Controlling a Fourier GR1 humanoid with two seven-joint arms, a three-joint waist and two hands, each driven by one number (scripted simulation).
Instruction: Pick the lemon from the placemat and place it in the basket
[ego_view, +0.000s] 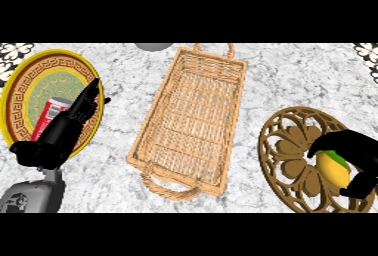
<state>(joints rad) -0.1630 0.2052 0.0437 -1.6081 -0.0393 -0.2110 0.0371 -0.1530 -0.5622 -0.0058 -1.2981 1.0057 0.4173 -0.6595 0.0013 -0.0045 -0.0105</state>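
Note:
A yellow lemon lies on the round brown openwork placemat at the right. My right hand curls over the lemon, thumb and fingers round it, covering its right side. The long wicker basket with loop handles lies in the middle of the counter and holds nothing. My left hand stands at the left with straight fingers pointing up, over the plate.
A yellow and brown patterned plate at the left carries a red can, partly hidden by my left hand. A grey round object shows at the top edge. Marble counter lies between basket and placemat.

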